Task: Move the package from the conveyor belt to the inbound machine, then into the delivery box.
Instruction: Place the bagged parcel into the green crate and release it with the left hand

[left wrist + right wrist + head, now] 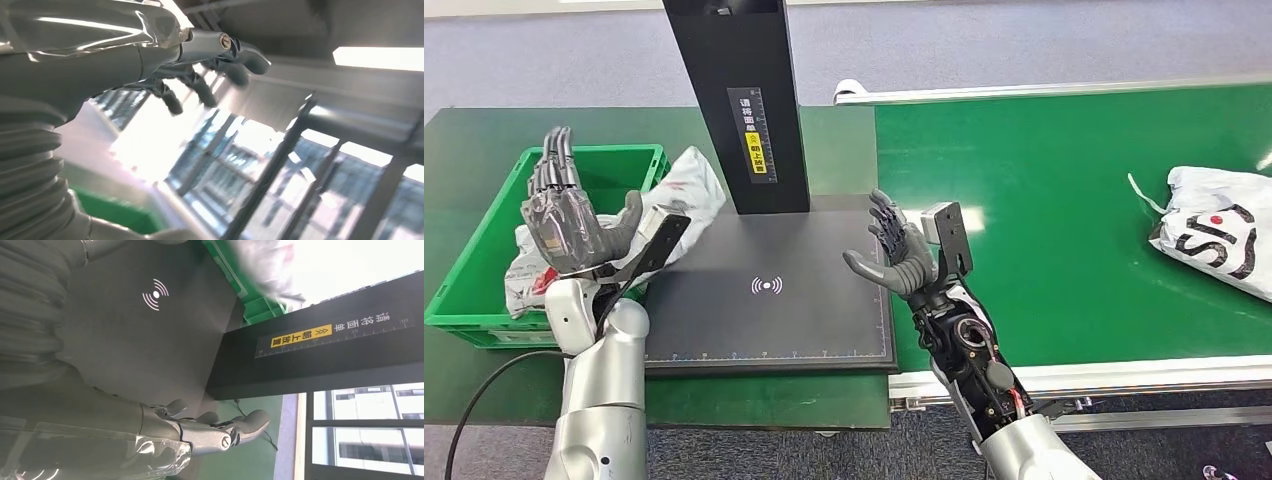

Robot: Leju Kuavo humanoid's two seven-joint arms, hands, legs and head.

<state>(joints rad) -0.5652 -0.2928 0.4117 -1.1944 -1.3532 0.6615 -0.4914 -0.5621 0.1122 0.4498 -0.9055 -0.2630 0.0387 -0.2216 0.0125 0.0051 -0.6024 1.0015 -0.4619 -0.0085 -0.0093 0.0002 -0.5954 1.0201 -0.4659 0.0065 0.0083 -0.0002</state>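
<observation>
One package [686, 190] lies half in the green box [484, 240] just left of the scanner pad [767, 300], apparently just dropped, since the left hand [564, 225] above the box and right hand [902, 250] at the pad's right edge are both spread wide and empty, while another package [1219, 230] waits on the belt [1044, 220].

Inbound machine [764, 290] sits centre, its post [742, 100] at the rear. Delivery box [484, 250] is just left of it, one package [679, 190] draped over the box's right rim. Conveyor belt [1044, 200] runs right, another package [1219, 230] on its far end.
</observation>
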